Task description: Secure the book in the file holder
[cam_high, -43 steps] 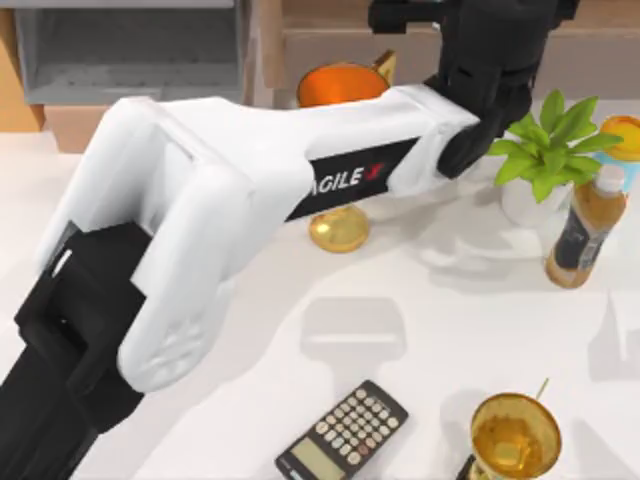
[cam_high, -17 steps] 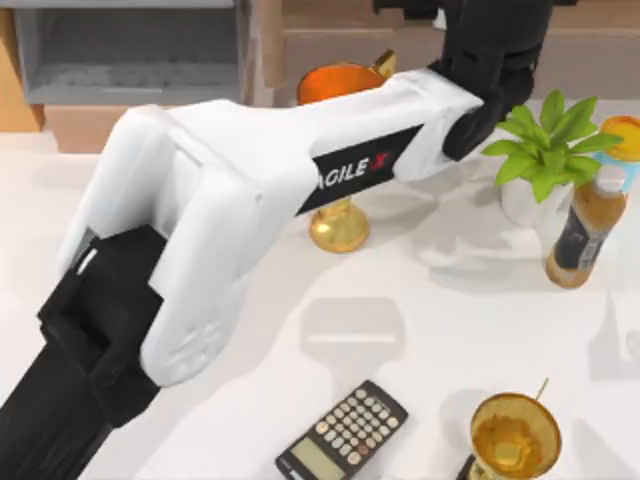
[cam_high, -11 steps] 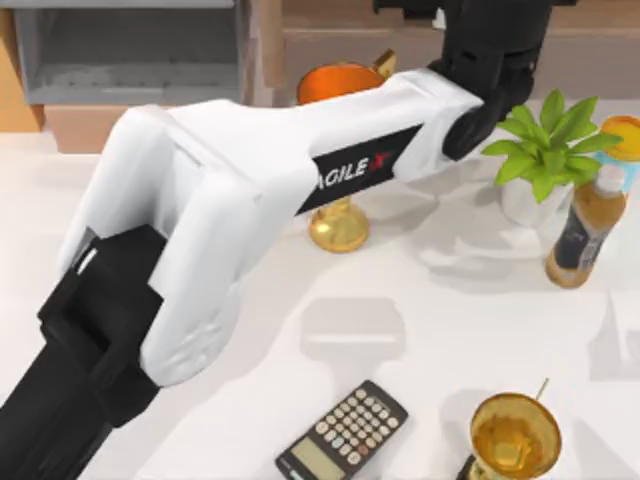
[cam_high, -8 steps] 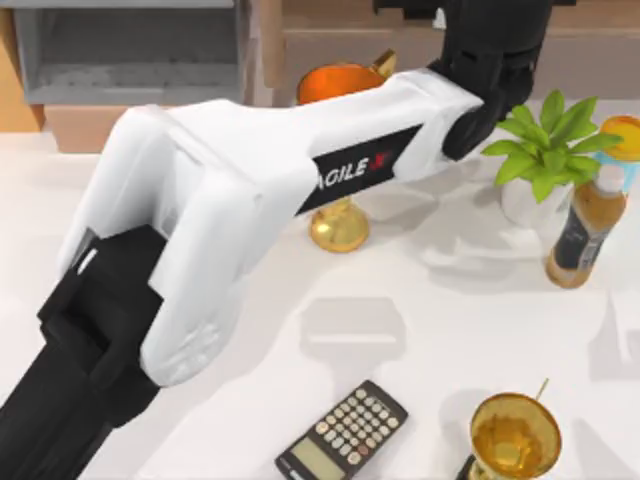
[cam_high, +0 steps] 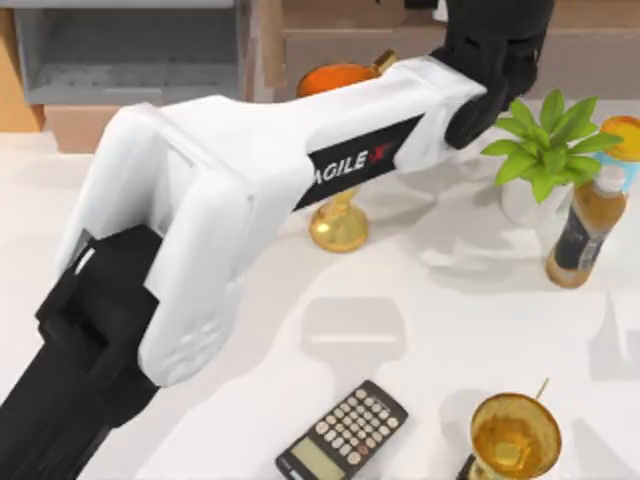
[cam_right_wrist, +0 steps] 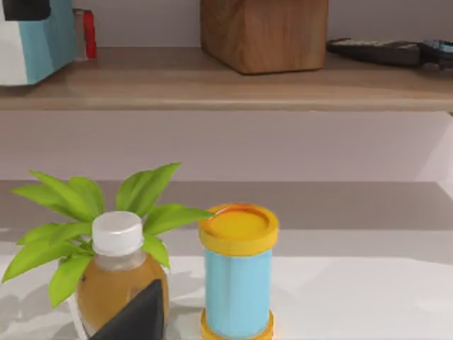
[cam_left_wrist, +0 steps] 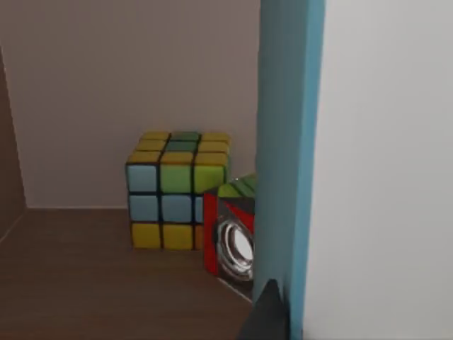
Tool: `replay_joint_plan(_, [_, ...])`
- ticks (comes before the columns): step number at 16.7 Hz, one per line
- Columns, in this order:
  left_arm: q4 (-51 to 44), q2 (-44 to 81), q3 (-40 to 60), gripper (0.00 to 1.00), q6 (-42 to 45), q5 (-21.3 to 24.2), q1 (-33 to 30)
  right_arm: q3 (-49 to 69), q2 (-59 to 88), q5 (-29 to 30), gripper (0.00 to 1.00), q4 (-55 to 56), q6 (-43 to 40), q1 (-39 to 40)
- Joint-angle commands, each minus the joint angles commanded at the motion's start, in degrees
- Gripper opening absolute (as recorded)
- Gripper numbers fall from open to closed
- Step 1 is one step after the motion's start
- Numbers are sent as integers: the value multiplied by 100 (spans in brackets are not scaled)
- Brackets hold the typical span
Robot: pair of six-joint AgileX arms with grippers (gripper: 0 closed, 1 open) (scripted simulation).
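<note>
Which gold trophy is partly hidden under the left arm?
The gold trophy at the table's middle back: the arm crosses over its cup. The other gold trophy, at the front right, stands uncovered.

Two gold trophies (cam_high: pixel 338 215) (cam_high: pixel 515 435), one calculator (cam_high: pixel 342 432), one plant (cam_high: pixel 545 150), one bottle (cam_high: pixel 585 225)

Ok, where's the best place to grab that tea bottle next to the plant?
Probably grip the bottle around its round body below the white cap, coming in level from the open table in front. It stands upright, the plant crowds its left, and the yellow-lidded can stands close behind.
</note>
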Motion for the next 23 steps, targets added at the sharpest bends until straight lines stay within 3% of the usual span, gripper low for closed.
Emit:
replay_joint_plan(5, [22,-7,-54,0,34,16,5,0,0,0,100,0,0,0])
replay_joint_plan(9, [189,-476,-617,0,422,308,108,0,0,0,100,0,0,0])
replay_joint_plan(23, [1235,-3588,-5121,0,3573,2639,478,0,0,0,100,0,0,0])
